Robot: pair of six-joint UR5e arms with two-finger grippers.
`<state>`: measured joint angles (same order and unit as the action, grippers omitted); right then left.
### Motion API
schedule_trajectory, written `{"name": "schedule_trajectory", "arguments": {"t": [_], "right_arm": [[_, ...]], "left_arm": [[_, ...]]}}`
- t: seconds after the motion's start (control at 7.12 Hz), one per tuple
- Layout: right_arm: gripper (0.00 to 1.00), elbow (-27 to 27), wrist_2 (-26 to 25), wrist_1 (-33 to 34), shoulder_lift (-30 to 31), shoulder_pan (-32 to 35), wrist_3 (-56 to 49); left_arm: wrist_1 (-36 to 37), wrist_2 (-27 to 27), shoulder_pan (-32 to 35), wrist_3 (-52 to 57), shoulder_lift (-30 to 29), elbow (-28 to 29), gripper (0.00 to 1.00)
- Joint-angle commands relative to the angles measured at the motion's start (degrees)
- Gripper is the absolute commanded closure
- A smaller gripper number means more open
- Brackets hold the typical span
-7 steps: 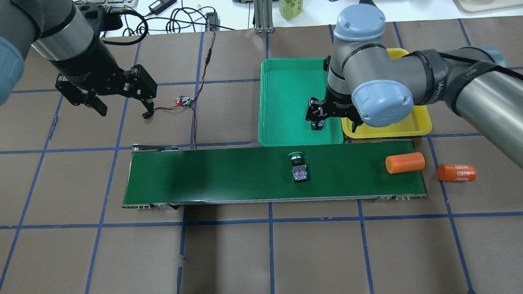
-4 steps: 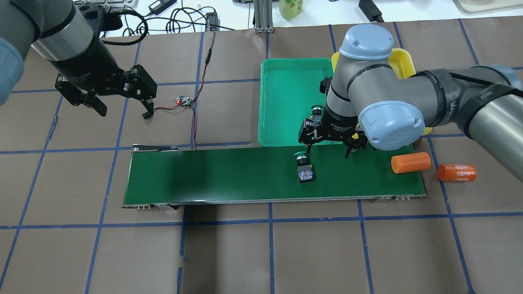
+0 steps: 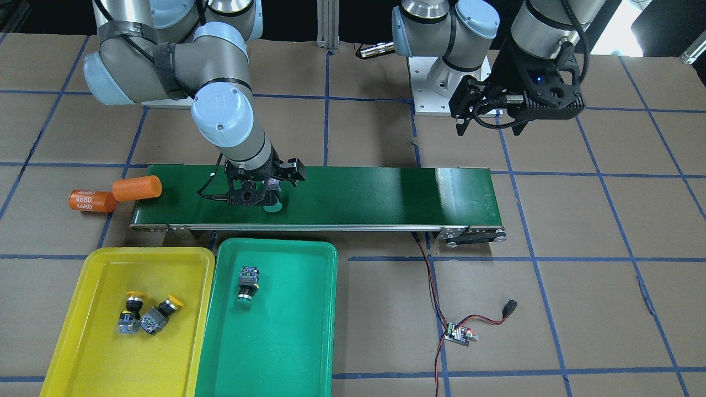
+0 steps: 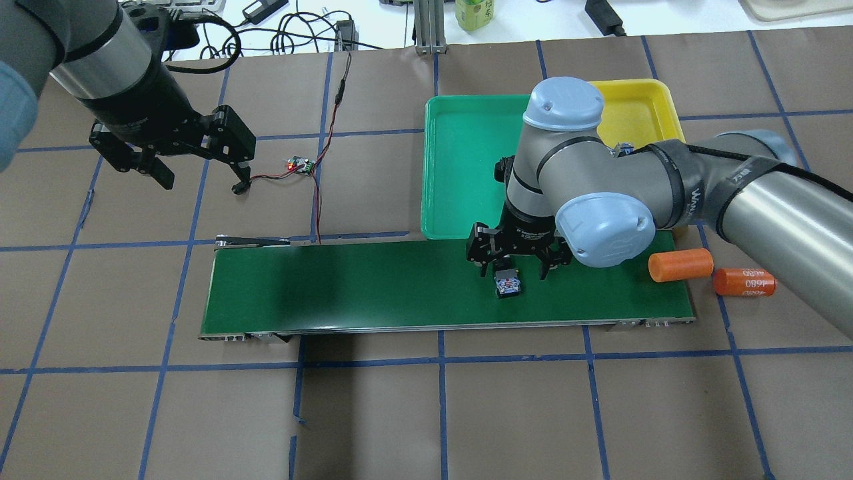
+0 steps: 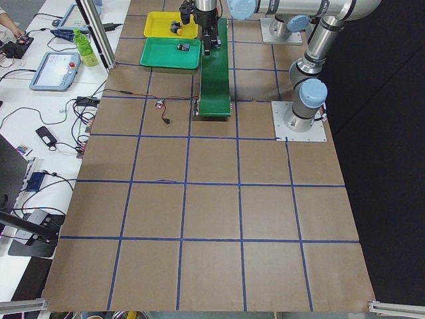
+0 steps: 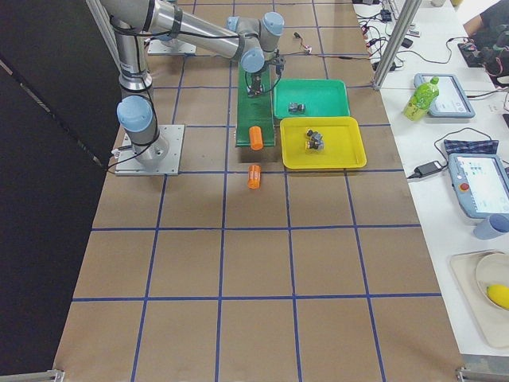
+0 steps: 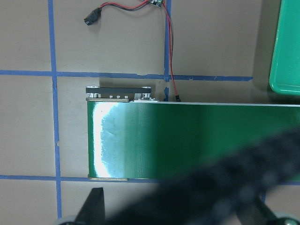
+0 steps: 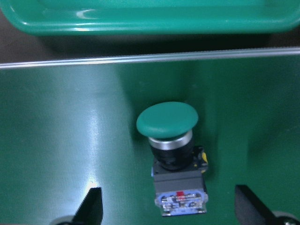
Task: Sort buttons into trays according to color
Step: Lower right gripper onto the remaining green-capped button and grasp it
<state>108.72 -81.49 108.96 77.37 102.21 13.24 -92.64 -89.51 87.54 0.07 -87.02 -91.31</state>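
- Green-capped button (image 3: pixel 271 207), the only button on the conveyor belt (image 3: pixel 375 190), shows in the front-facing view as a cap edge under the right gripper (image 3: pixel 256 187). Just beside the belt's edge away from the robot, the green tray (image 3: pixel 287 342) holds one green button (image 3: pixel 246 284), and the yellow tray (image 3: pixel 71 342) holds two yellow buttons (image 3: pixel 157 317).
- Overhead view: the right gripper's jaws stand apart, straddling the green-capped button. The left gripper (image 4: pixel 203 183) hangs spread and empty off the belt's opposite end.
- Side views: brown paper ruled with blue tape covers the table (image 5: pixel 212 199). A white bench (image 5: pixel 20 126) with a tablet (image 5: pixel 55 68) and a bottle (image 5: pixel 84 50) runs alongside. One orange cylinder (image 6: pixel 255 137) lies on the belt's end, and a second orange cylinder (image 6: pixel 253 176) lies off it.
- Left wrist view: bare belt end and a red-black wire (image 7: pixel 169 56).
- Right wrist view: the green-capped button lies on its side, cap toward the green tray, between the fingers (image 8: pixel 91 206) and untouched.
- Judged step: pick of the last button. The next move calls for descent, closure on the black body, lift, and transfer to the green tray.
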Motion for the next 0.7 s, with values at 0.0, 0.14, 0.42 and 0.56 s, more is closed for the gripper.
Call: {"name": "schedule_trajectory", "arguments": {"t": [0.0, 0.14, 0.42, 0.56], "right_arm": [[0.0, 0.0, -1.29, 0.38, -1.17, 0.27, -0.06], [0.0, 0.79, -3.65, 0.38, -1.26, 0.09, 0.03], [0.69, 1.76, -4.2, 0.47, -1.0, -0.52, 0.2], [1.0, 1.59, -5.07, 0.64, -1.0, -0.78, 0.64]], "left_arm": [[0.0, -0.05, 0.0, 0.02, 0.1, -0.01, 0.0], [0.0, 0.04, 0.0, 0.02, 0.1, 0.08, 0.0], [0.0, 0.04, 0.0, 0.02, 0.19, -0.01, 0.0], [0.0, 0.04, 0.0, 0.02, 0.1, 0.08, 0.0]]}}
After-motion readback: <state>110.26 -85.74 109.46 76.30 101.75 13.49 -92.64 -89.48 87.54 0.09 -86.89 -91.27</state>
